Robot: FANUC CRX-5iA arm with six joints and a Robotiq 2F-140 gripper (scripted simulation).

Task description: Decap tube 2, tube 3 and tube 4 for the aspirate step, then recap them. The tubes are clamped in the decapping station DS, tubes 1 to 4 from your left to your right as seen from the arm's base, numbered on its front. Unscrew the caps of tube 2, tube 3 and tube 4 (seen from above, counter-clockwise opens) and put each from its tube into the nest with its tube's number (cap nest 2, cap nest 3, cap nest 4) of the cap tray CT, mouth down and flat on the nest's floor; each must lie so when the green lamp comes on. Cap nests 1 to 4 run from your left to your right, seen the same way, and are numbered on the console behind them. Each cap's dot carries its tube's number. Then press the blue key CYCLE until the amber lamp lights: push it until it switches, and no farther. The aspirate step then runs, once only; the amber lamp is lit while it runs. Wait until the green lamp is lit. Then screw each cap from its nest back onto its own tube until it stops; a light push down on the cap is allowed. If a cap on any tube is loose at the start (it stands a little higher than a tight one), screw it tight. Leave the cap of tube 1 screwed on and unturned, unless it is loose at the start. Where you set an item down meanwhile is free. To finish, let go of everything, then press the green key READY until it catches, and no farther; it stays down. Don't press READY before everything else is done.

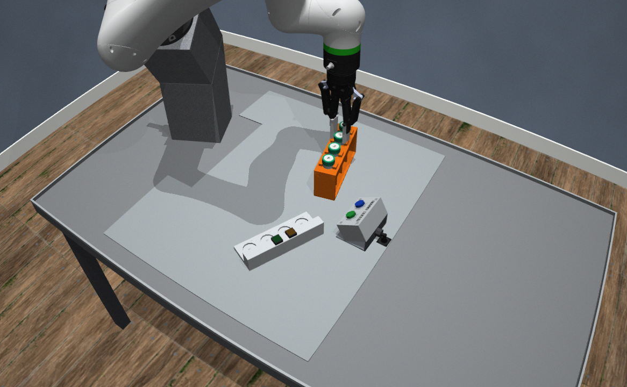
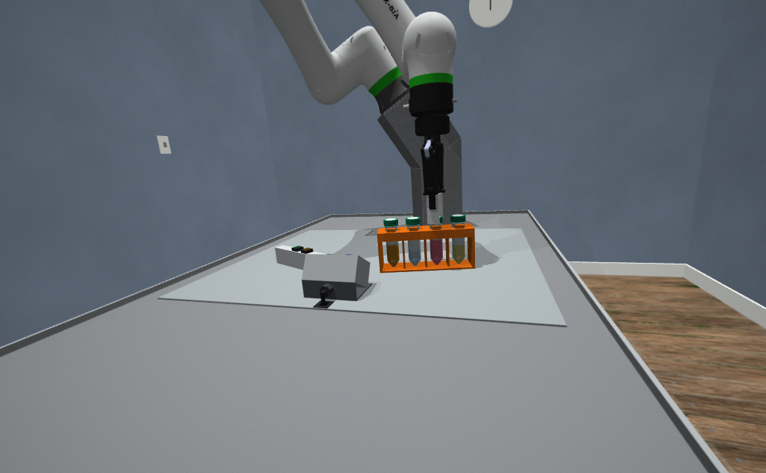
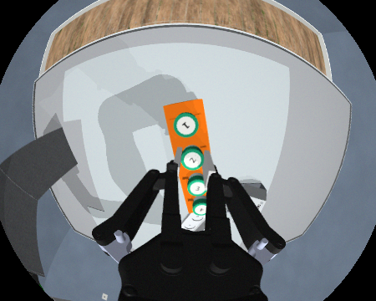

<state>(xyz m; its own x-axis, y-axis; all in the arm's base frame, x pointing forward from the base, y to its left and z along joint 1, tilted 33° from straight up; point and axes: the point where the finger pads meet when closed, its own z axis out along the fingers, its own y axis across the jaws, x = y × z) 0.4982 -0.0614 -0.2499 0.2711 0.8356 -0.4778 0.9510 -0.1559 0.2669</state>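
The orange decapping station DS (image 1: 327, 185) (image 2: 427, 232) (image 3: 174, 114) holds four tubes, each with a green cap on. My gripper (image 1: 340, 133) (image 2: 434, 220) (image 3: 192, 156) stands upright over the station and is shut on the cap of tube 2 (image 1: 339, 136) (image 3: 193, 159), which sits on its tube. The fingers hide most of that cap in the exterior view. The caps of tube 1 (image 1: 342, 124) (image 2: 457, 219), tube 3 (image 1: 334, 147) (image 2: 412, 220) and tube 4 (image 1: 328, 159) (image 2: 390, 222) stand free. The white cap tray CT (image 1: 263, 255) (image 2: 286, 257) has its four nests empty.
The green lamp (image 1: 276, 239) and the amber lamp (image 1: 290, 233) on the tray's console look dark. A grey key box (image 1: 361, 230) (image 2: 336, 273) beside the tray carries the blue key CYCLE (image 1: 359, 203) and the green key READY (image 1: 350, 214). The arm's base (image 1: 193, 91) stands at the back left.
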